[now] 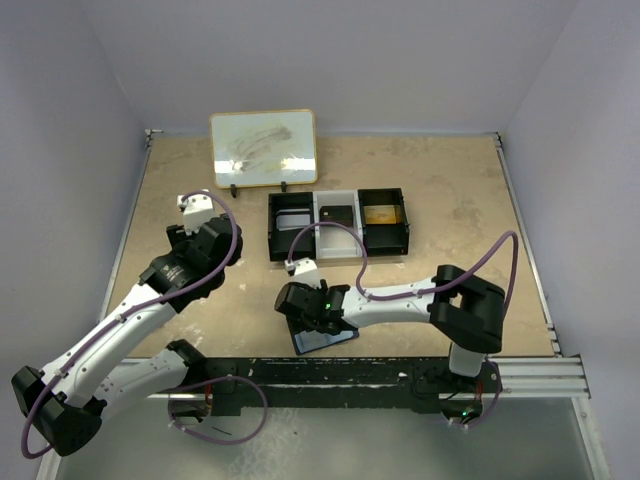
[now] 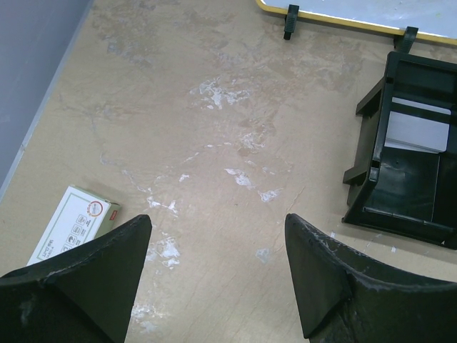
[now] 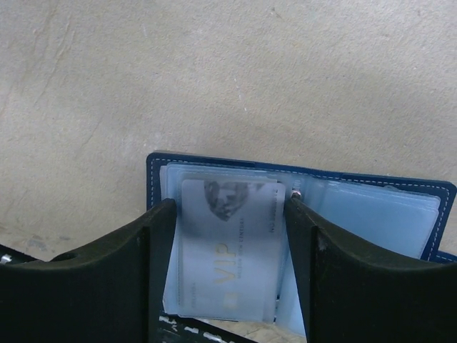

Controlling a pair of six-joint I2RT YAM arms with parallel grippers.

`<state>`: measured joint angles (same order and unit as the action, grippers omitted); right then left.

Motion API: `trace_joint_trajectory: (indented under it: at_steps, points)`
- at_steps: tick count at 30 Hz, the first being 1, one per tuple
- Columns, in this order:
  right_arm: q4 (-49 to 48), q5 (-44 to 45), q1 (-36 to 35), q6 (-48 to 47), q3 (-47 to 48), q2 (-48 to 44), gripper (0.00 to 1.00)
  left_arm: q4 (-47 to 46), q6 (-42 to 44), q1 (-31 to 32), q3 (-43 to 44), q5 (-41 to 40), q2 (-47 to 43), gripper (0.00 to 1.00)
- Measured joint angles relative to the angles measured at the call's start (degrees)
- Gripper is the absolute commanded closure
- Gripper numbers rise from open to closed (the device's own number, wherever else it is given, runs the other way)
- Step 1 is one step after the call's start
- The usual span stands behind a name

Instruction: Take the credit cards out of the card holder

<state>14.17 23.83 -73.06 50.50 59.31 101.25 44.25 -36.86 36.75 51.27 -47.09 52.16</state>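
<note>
- Lower middle of the top view, near the table's front edge: the small flat navy-blue folding card holder (image 1: 325,340) lies open on the beige stone-look table (image 1: 450,190), pale blue-grey pocket panels facing up.
- Right gripper (image 3: 230,204) is parked right over it. In the wrist view its two black fingers (image 3: 161,236) stand either side of a pale silvery card with "VIP" printed on it (image 3: 228,236), which sits in the left-hand pockets.
- Fingers are about as far apart as the card is wide, one at each long edge. Honestly can't tell if they're actually squeezing it or just flanking it.
- Left gripper (image 2: 218,221) hovers over bare table at the left of the top view, well away from the holder. Fingers spread wide, nothing between them.
- Lower left of the left wrist view: a small red-and-white cardboard box (image 2: 71,221), lying flat.
- Upper middle of the top view: a black-and-white plastic three-compartment tray (image 1: 272,228), with flat items in its slots.
- Just behind the tray, a yellow-framed whiteboard (image 1: 263,148) stands on little black clips.
</note>
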Motion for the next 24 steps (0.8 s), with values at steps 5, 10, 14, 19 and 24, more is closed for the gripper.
trace_joint_trajectory:
  at_steps: [5, 10, 14, 19, 24]
  points:
    - [0.52, 0.9, -0.15, 0.26, 0.04, 0.04, 0.47, 0.0, 0.0, 0.0, -0.02, -0.02, 0.0, 0.27]
    - [-2.75, 0.11, 0.13, 0.13, -2.84, -1.9, 0.47, -0.04, 0.02, 0.0, -0.02, 0.24, 0.0, 0.27]
    - [-8.9, -4.04, 2.23, -0.42, -7.91, -5.44, 0.48, -0.42, 0.07, 0.0, -0.02, 2.14, 0.0, 0.27]
    - [-18.45, -12.46, 6.67, 0.04, -14.93, -9.66, 0.48, -2.21, -0.66, -0.02, -1.25, 8.04, -1.49, 0.28]
    - [-23.61, -16.87, 9.07, 0.74, -16.81, -9.7, 0.48, -8.68, -5.68, -0.07, -8.96, 21.53, -5.86, 0.35]
